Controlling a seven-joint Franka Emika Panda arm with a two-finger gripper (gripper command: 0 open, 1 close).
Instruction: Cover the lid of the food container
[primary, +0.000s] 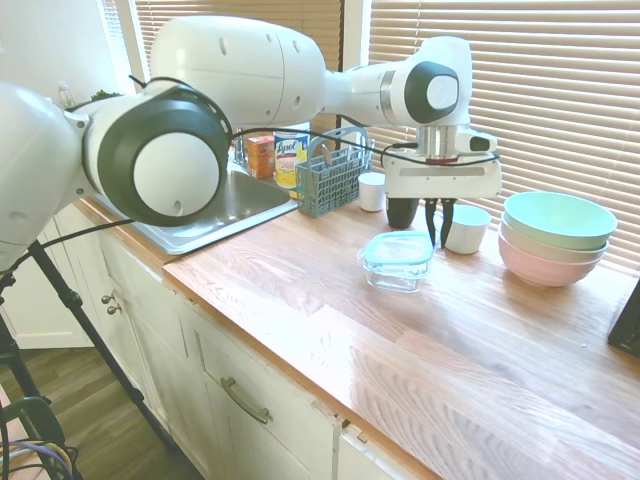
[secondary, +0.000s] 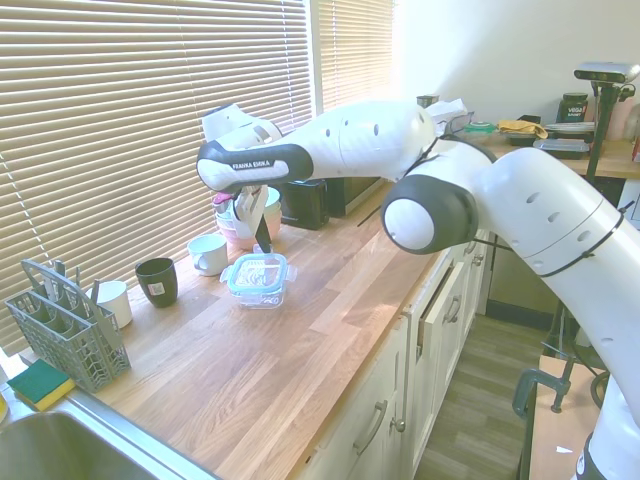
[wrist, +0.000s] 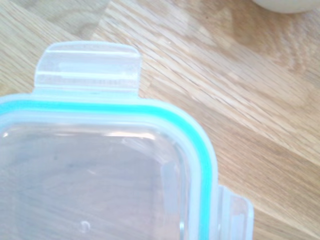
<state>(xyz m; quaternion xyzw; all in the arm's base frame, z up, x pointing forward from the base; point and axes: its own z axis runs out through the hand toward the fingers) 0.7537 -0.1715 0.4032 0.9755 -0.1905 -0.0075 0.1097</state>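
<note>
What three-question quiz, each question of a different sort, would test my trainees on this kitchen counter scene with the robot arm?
1. True or false: the lid lies flat on the food container.
2. What stands nearest the sink?
A. the stacked bowls
B. the grey utensil basket
C. the white mug
3. Fill in: the pincer hangs beside the container's edge on the ____ mug's side.

Key: 1 true; 2 B; 3 white.
</note>
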